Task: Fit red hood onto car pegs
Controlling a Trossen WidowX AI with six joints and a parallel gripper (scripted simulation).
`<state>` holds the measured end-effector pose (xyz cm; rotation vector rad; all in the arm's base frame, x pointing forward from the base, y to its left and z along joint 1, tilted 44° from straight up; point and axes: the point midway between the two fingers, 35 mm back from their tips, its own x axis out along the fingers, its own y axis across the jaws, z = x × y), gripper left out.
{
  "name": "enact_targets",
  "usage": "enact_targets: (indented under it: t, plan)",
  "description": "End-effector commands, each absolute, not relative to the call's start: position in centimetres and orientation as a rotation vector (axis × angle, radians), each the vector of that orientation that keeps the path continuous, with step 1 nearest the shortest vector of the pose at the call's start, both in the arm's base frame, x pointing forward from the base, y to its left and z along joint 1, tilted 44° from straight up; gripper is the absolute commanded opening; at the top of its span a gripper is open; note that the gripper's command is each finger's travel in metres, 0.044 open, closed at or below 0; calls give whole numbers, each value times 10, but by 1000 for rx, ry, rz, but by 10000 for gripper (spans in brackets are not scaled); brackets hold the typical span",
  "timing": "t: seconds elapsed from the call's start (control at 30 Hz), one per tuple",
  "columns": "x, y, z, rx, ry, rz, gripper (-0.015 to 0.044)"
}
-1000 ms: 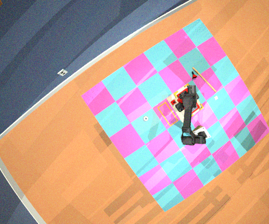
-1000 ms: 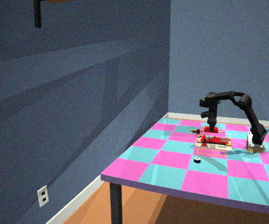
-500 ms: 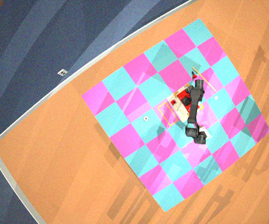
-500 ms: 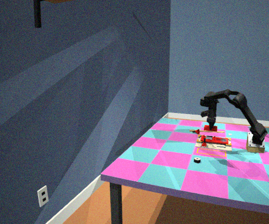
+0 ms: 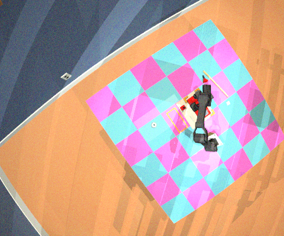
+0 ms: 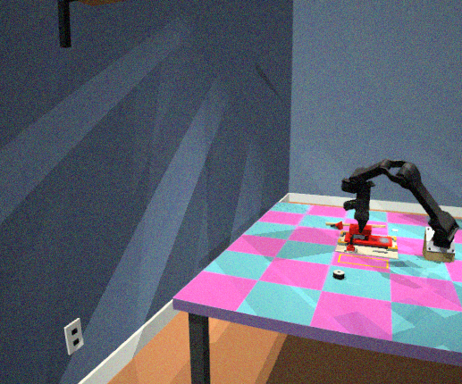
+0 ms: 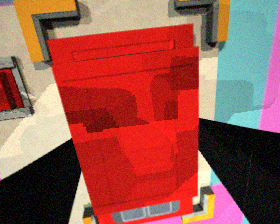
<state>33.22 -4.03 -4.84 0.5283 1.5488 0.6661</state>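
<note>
My gripper [image 6: 362,227] [image 7: 136,133] is shut on the red hood [image 6: 357,232] [image 7: 142,135], a finger on each long side. The hood hangs roughly level, a little above the red chassis [image 6: 381,241] [image 7: 186,33]. The chassis sits between orange-and-grey corner brackets on the cream jig board [image 5: 189,116] [image 6: 365,253] [image 7: 127,15]. In the wrist view, chassis edges show beyond the hood at the top, and grey windows show at the bottom. The hood hides the engine block and pegs there, so I cannot tell how holes and pegs line up. The arm hides the fingers in the top view.
A red part [image 5: 183,107] [image 6: 350,248] [image 7: 4,90] sits in a square holder beside the chassis. A red-and-black tool [image 5: 205,79], a wooden stick [image 5: 215,83], a white cube [image 5: 228,103] and a white-and-black ring [image 5: 154,126] [image 6: 339,274] lie around the jig.
</note>
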Motion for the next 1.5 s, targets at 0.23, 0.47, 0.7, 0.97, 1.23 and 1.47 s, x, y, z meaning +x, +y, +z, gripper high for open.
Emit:
enact_targets:
  t: [0.23,0.47,0.7,0.97,1.23,1.47]
  plan:
    - [334,-38,-52,539,1541,656,0]
    - [334,-38,-52,539,1541,656,0]
    - [334,-38,-52,539,1541,656,0]
    - [334,-38,-52,539,1541,656,0]
    - [334,-36,-55,539,1540,656,0]
    - [334,-34,-57,539,1540,656,0]
